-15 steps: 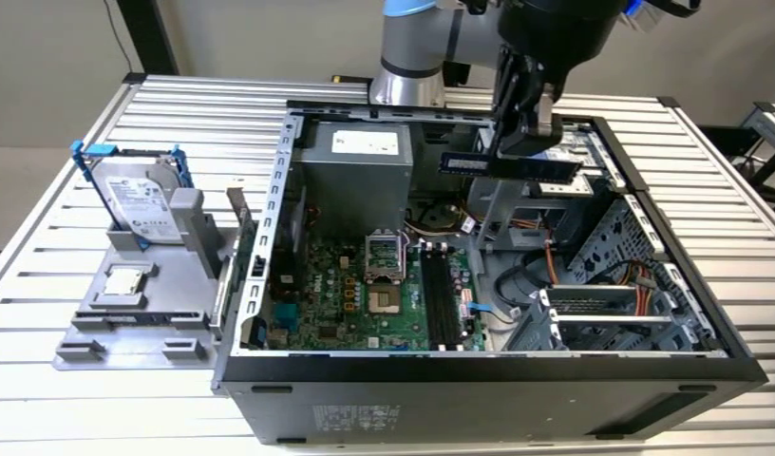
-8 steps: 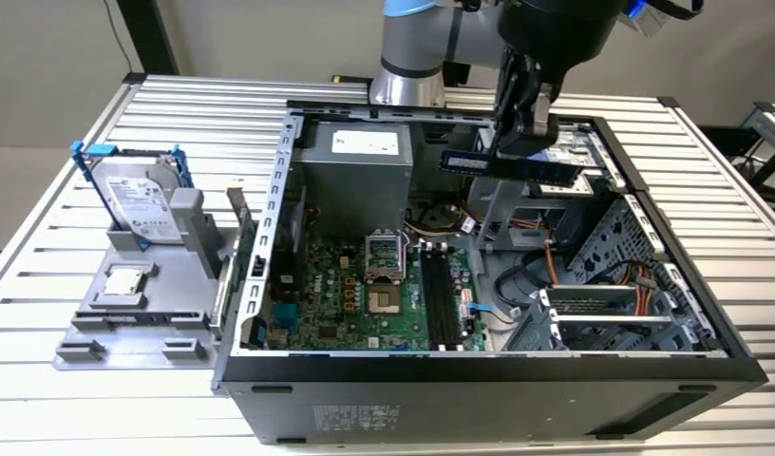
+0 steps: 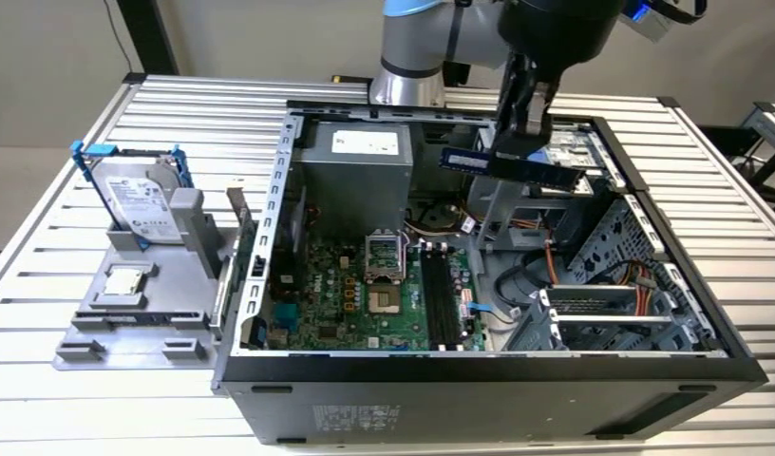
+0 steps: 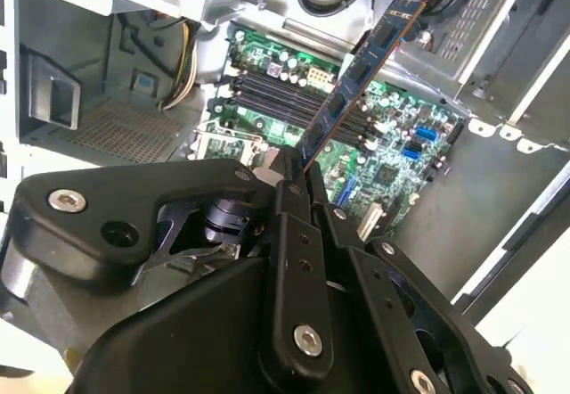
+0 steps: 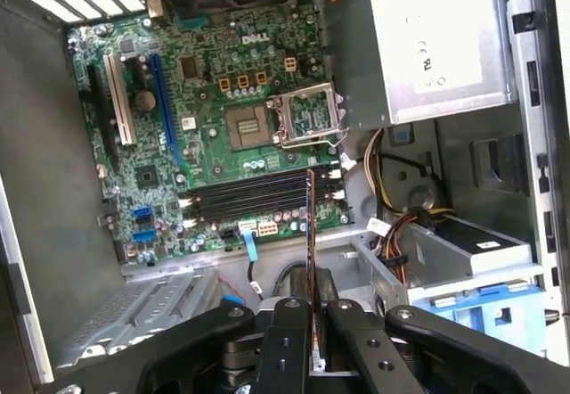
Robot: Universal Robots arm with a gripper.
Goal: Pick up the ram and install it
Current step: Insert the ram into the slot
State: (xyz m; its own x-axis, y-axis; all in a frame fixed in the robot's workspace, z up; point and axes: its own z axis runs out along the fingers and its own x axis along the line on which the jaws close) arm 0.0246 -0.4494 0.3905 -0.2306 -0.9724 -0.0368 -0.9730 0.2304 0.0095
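My gripper (image 3: 513,142) is shut on the ram (image 3: 509,166), a long blue circuit stick with dark chips. It hangs level above the back right part of the open computer case (image 3: 489,366) in the exterior view. In the second wrist view the ram (image 4: 356,73) sticks out from between my fingers (image 4: 287,200), over the green motherboard (image 4: 392,158). In the first wrist view the ram (image 5: 311,225) shows edge-on, above the black memory slots (image 5: 258,196) and apart from them. The memory slots (image 3: 441,299) lie well below the stick.
A silver hard drive in a blue frame (image 3: 141,199) stands on a grey holder (image 3: 128,313) at the exterior view's left. Inside the case are the grey power supply (image 3: 356,171), the processor socket (image 3: 381,261), cables (image 3: 553,271) and a metal drive cage (image 3: 615,309).
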